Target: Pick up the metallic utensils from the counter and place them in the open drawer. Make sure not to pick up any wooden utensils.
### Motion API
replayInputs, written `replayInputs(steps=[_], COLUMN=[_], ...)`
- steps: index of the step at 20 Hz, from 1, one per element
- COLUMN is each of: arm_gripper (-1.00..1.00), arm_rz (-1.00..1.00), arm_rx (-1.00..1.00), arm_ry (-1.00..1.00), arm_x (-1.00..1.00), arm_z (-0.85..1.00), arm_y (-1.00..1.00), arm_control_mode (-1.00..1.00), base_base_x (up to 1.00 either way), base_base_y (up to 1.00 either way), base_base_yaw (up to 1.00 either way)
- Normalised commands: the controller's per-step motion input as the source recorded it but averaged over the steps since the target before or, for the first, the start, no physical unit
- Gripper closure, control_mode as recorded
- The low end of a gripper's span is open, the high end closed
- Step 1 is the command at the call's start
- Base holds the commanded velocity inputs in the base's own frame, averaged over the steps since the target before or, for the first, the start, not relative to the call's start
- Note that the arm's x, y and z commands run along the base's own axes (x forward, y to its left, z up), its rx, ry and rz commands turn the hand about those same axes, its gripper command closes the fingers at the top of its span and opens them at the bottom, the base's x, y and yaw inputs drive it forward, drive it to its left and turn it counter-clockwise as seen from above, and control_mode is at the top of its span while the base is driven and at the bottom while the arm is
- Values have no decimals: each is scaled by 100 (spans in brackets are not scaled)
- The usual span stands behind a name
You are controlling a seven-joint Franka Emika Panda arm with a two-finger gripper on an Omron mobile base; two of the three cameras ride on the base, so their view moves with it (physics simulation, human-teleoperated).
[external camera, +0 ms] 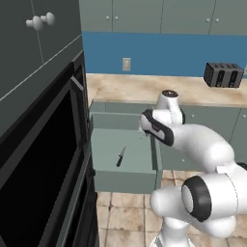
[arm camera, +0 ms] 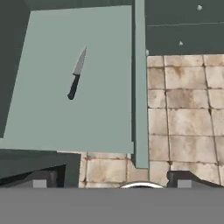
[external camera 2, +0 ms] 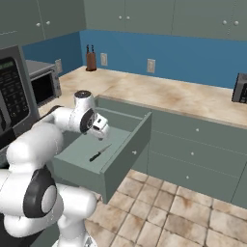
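I am holding my pincer [arm camera: 109, 183] wide open over the drawer [arm camera: 139, 87], the knife [arm camera: 76, 74] lying at eleven o'clock.

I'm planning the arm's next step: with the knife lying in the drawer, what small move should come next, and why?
Probably lift the open, empty gripper up and away from the open drawer. The knife already lies flat on the drawer floor, clear of the fingertips, so nothing here is left to release.
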Motion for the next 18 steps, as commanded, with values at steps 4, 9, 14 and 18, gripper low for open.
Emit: replayInputs(steps=[4,9,14,18], arm_gripper=[-100,-100,-100,-100], arm_rz=[0,0,0,0], arm_rx=[-6,0,1,2], arm_ry=[-19,-24,-26,-23], arm_x=[-55,-37,-51,-59], arm_z=[32,43,40,37], arm_y=[-38,-3,-4,-1], arm_control_mode=[-100,-100,-100,-100], base_base_x=[0,0,0,0], base_base_y=[0,0,0,0], base_base_yaw=[0,0,0,0])
